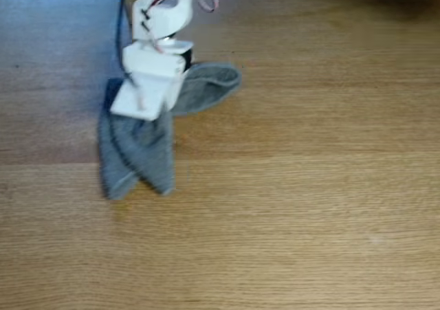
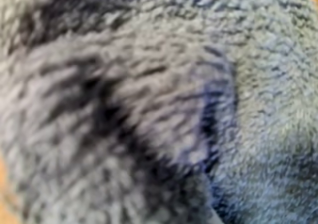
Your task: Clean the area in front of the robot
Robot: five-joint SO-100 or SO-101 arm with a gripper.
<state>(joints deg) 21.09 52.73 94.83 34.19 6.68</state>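
Keep gripper (image 1: 141, 104) pressed flat on cloth (image 1: 137, 152), upper left on table (image 1: 309, 207). Finger state hidden, cannot tell; possibly clamped on cloth. Sweep slowly across bare wood beyond cloth, avoiding bunching.

In the fixed view, the cloth (image 1: 137, 152) lies on the table (image 1: 309, 207), left of centre; the arm (image 1: 155, 49) stands over its upper part.
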